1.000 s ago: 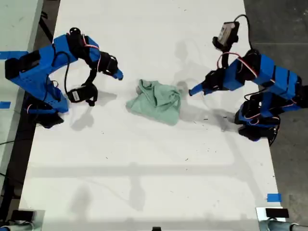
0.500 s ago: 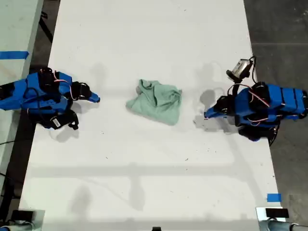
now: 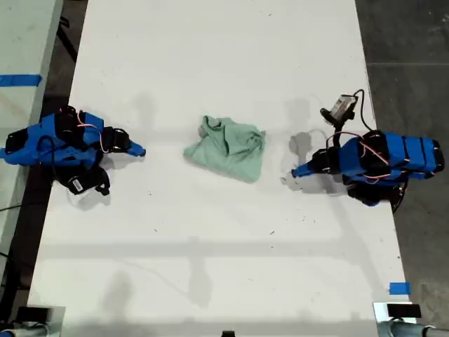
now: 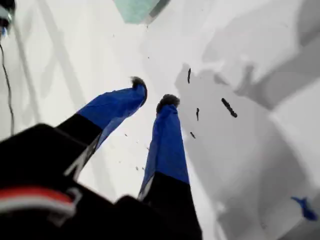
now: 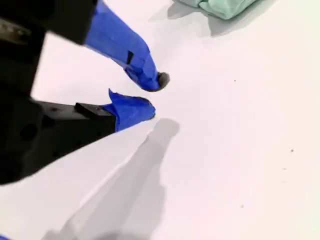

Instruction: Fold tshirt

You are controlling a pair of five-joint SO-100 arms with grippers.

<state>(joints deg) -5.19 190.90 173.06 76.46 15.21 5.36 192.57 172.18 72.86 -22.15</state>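
**Pale mint-green cloth tshirt lies bunched between two empty grippers**

The pale mint-green short-sleeved cloth tshirt (image 3: 228, 149) sits in a crumpled heap near the middle of the white table (image 3: 210, 267), and neither arm is touching it.

My first gripper (image 4: 154, 97) has its blue jaws a little apart with nothing between them. The tips hover low over bare tabletop flecked with dark specks. Straight ahead of those jaws, a corner of the green cloth (image 4: 137, 9) shows at the far edge of the first wrist view.

In the exterior view this gripper (image 3: 295, 170) is on the right, pointing at the heap's nearer edge across a short stretch of table.

My second gripper (image 5: 152, 95) is also slightly parted and empty. The shirt (image 5: 225, 6) lies ahead of it and off to one side. In the exterior view it (image 3: 140, 150) is on the left and stands somewhat farther from the cloth.

The heap's longer side runs roughly along the line joining the two grippers. Judging by the gaps, my first gripper has the shorter reach, and the shirt probably needs spreading flat before any fold.
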